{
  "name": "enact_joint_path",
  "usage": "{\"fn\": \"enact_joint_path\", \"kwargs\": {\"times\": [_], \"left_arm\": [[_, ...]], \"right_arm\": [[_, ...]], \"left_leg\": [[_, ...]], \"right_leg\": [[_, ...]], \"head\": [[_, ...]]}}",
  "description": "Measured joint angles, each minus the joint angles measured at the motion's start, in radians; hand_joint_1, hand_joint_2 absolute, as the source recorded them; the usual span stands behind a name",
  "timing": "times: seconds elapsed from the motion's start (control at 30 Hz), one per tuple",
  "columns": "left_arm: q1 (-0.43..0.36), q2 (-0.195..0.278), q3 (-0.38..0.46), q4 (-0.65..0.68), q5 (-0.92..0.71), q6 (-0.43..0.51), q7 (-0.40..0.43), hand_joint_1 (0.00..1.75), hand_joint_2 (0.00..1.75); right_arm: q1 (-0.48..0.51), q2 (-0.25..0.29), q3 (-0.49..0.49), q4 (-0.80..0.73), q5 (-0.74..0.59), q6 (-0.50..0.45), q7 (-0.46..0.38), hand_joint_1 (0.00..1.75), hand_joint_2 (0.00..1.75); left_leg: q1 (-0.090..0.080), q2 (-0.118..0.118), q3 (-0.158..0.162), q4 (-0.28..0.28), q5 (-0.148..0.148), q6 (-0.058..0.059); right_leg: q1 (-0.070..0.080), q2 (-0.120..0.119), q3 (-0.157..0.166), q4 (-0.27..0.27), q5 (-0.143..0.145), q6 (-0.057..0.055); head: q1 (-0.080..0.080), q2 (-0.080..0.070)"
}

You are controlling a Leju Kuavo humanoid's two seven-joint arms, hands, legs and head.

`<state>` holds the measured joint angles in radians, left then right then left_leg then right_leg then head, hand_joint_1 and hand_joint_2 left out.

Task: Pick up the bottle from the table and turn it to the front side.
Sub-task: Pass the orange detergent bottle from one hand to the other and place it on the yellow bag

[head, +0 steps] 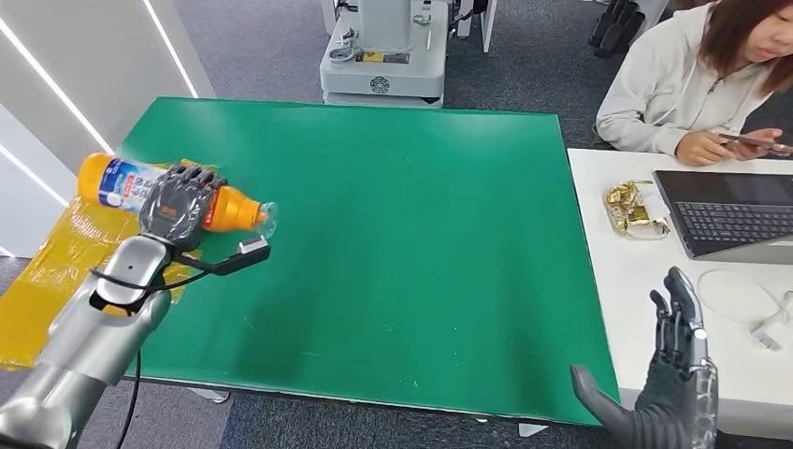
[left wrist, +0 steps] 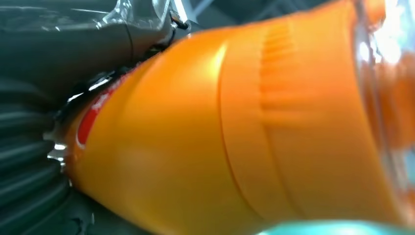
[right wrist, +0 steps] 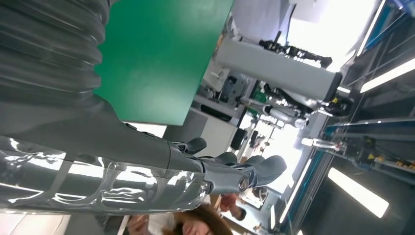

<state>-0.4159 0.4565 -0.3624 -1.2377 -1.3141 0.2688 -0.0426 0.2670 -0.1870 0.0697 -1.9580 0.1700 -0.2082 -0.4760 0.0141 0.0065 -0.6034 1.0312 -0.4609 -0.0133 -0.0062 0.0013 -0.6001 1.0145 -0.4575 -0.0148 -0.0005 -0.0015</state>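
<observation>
At about nine o'clock on the green table (head: pixel 393 234) my left hand (head: pixel 178 204) has its fingers wrapped over the middle of the bottle (head: pixel 122 182), which is held on its side with the cap end towards three o'clock, over a crinkled yellow sheet (head: pixel 56 271). I judge I have it grasped; I can't tell whether the bottle has left the mat. Next I need to keep a firm hold and turn the bottle to the front side. The bottle is smooth orange plastic, ribbed near the shoulder, with a glossy white and blue label and a clear cap; slippery, I'd guess. The mat looks matte and flat. At five o'clock my right hand (head: pixel 678 374) hangs off the table edge, fingers straight and apart, holding nothing.
</observation>
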Motion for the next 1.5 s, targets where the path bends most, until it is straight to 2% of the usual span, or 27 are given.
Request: {"fn": "enact_joint_path", "kwargs": {"times": [0.17,0.37,0.57,0.67,0.77,0.93,1.13,1.17,1.27,1.3,1.5], "left_arm": [[0.145,0.053,0.118,-0.097,0.093,-0.035,-0.019,1.75,1.75],[0.19,0.061,0.16,-0.118,0.127,-0.035,-0.079,1.75,1.75],[0.168,-0.02,0.124,-0.089,0.12,-0.025,-0.102,1.75,1.75],[0.144,-0.072,0.092,-0.047,0.131,-0.026,-0.101,1.75,1.75],[0.128,-0.105,0.077,0.003,0.14,-0.022,-0.099,1.75,1.75],[0.112,-0.134,0.074,0.109,0.126,-0.01,-0.056,1.75,1.75],[0.096,-0.144,0.095,0.251,0.075,0.026,-0.02,1.75,1.75],[0.092,-0.145,0.099,0.271,0.064,0.028,-0.016,1.43,1.75],[0.08,-0.151,0.107,0.326,0.024,0.043,-0.01,0.16,1.75],[0.076,-0.153,0.108,0.341,0.011,0.051,-0.011,0.03,1.75],[0.05,-0.171,0.108,0.395,-0.024,0.121,-0.047,0.0,1.75]], "right_arm": [[0.052,0.01,-0.047,-0.056,0.02,0.005,-0.005,0.0,1.75],[0.056,0.023,-0.055,-0.076,0.045,0.012,-0.013,0.0,1.75],[0.014,0.025,-0.043,-0.076,0.064,0.036,0.006,0.0,1.75],[-0.014,0.025,-0.032,-0.076,0.071,0.044,0.019,0.0,1.75],[-0.026,0.024,-0.025,-0.076,0.072,0.05,0.025,0.0,1.75],[-0.021,0.024,-0.022,-0.076,0.078,0.047,0.022,0.0,1.75],[-0.007,0.023,-0.022,-0.076,0.072,0.035,0.017,0.0,1.75],[-0.005,0.023,-0.022,-0.076,0.073,0.035,0.017,0.0,1.75],[0.0,0.023,-0.019,-0.076,0.086,0.034,0.02,0.0,1.75],[0.001,0.023,-0.017,-0.076,0.093,0.034,0.021,0.0,1.75],[0.002,0.021,0.0,-0.082,0.119,0.021,0.027,0.0,1.75]], "left_leg": [[0.0,-0.001,-0.001,0.0,0.0,0.0],[0.0,-0.001,0.0,0.0,0.0,0.001],[-0.001,-0.001,0.0,0.001,0.001,0.002],[-0.001,-0.001,0.0,0.001,0.001,0.002],[-0.001,-0.001,0.001,0.001,0.001,0.002],[0.0,-0.001,0.0,0.001,0.001,0.002],[0.0,-0.001,0.0,0.001,0.001,0.002],[0.0,-0.001,0.0,0.001,0.001,0.002],[0.0,-0.001,0.0,0.001,0.001,0.002],[0.0,-0.001,0.0,0.001,0.001,0.002],[-0.001,-0.001,0.0,0.001,0.001,0.002]], "right_leg": [[0.0,-0.002,0.0,0.0,-0.001,0.0],[0.0,-0.002,0.0,0.0,0.0,0.0],[0.0,-0.003,0.001,0.0,0.001,0.001],[0.0,-0.002,0.002,0.0,0.002,0.001],[0.0,-0.002,0.001,0.0,0.002,0.001],[0.0,-0.002,0.001,0.0,0.002,0.001],[0.0,-0.002,0.001,0.0,0.001,0.0],[0.0,-0.002,0.001,0.0,0.001,0.0],[0.0,-0.002,0.001,0.0,0.001,0.0],[0.0,-0.002,0.001,0.0,0.001,0.0],[0.0,-0.002,0.001,0.0,0.001,0.0]], "head": [[0.0,0.0],[0.0,0.0],[0.0,0.0],[0.0,0.0],[0.0,0.0],[0.0,0.0],[0.0,0.0],[0.0,0.0],[0.0,0.0],[0.0,0.0],[0.0,0.0]]}}
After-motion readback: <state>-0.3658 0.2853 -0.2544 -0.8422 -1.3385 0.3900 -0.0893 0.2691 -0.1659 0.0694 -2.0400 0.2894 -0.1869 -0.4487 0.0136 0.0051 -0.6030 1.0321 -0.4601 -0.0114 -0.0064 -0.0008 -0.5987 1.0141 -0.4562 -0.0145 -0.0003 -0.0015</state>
